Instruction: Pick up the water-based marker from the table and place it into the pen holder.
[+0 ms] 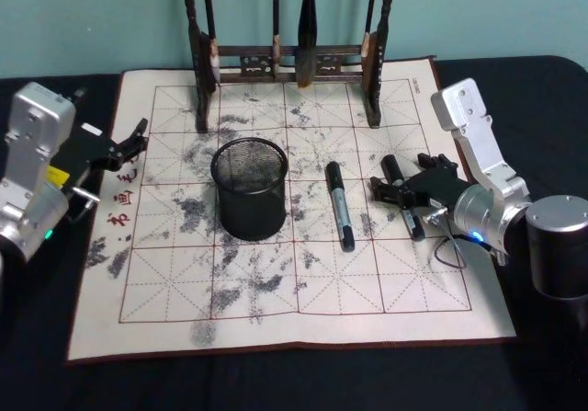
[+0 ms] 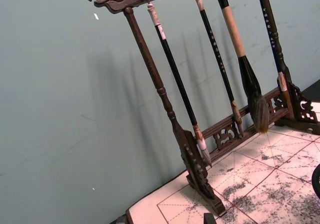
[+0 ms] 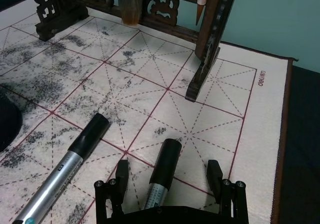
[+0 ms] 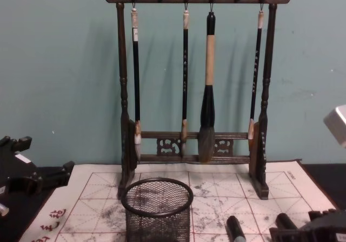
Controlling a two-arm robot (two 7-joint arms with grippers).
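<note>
Two water-based markers with black caps and silver barrels lie on the cream mat of the table (image 1: 184,319). One marker (image 1: 339,205) (image 3: 70,164) rests just right of the pen holder (image 1: 250,188) (image 4: 157,209), a black mesh cup standing upright on the mat. The other marker (image 1: 395,170) (image 3: 166,156) lies farther right, between the spread fingers (image 3: 121,171) of my right gripper (image 1: 402,181) (image 3: 167,171), which is open and low over it, not gripping. My left gripper (image 1: 136,141) (image 4: 38,171) is parked open at the mat's left edge.
A tall dark wooden brush rack (image 1: 285,62) (image 4: 194,90) (image 2: 175,124) (image 3: 205,48) with several hanging brushes stands at the mat's back edge, behind the holder. A teal wall (image 4: 54,63) rises behind it. Bare mat lies in front of the holder.
</note>
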